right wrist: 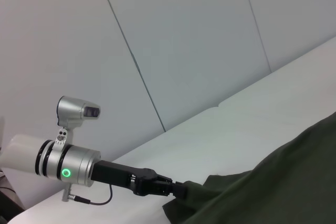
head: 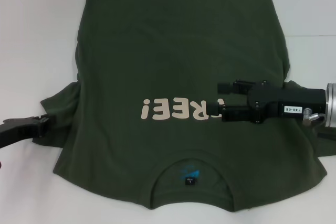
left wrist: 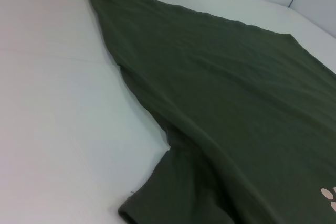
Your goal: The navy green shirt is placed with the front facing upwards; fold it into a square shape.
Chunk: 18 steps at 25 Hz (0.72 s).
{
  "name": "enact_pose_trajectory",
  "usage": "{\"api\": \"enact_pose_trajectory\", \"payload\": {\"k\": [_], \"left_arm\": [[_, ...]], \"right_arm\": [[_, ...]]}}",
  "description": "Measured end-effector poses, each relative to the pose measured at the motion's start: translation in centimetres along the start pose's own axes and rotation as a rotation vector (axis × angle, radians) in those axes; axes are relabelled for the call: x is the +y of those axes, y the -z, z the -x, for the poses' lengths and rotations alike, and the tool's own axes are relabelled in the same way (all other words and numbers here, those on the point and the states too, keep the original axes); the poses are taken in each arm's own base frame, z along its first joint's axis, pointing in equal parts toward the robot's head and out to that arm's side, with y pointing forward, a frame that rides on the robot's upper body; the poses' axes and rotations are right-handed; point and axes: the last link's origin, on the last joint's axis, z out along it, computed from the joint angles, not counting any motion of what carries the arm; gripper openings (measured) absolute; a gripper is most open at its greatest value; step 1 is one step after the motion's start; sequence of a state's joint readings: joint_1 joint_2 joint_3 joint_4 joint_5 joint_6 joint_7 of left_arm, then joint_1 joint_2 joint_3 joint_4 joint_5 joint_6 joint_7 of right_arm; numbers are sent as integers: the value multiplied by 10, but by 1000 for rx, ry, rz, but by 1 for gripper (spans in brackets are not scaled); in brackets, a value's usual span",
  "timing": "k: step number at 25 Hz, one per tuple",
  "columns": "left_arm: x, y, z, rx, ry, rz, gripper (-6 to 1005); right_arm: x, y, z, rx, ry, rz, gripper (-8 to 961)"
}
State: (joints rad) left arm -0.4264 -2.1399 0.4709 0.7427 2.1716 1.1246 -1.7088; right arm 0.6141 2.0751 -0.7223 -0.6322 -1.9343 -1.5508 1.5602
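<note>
Shirt (head: 173,61) lies flat; right hand (head: 221,101) open over its lettering, left hand (head: 41,127) grips its sleeve.

desk (head: 37,35): plain white surface, bare at 9, 10 and 2 o'clock in the head view | wall (right wrist: 173,40): pale grey panels split by thin dark seams, rising behind the desk's far edge in the right wrist view

L tool (head: 44,126): low, far left | R tool (head: 220,101): reaching inward, fingers apart
</note>
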Motion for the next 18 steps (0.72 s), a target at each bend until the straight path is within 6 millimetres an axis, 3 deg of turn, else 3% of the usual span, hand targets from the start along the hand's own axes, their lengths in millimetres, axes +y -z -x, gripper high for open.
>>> {"api": "enact_pose_trajectory", "payload": {"k": [2, 18], "left_arm": [[0, 0, -1, 0, -2, 0, 97], [-16, 14, -24, 30, -42, -55, 3]], "right_arm": [[0, 0, 0, -4, -1, -1, 917], [1, -2, 1, -21, -13, -4, 917]]}}
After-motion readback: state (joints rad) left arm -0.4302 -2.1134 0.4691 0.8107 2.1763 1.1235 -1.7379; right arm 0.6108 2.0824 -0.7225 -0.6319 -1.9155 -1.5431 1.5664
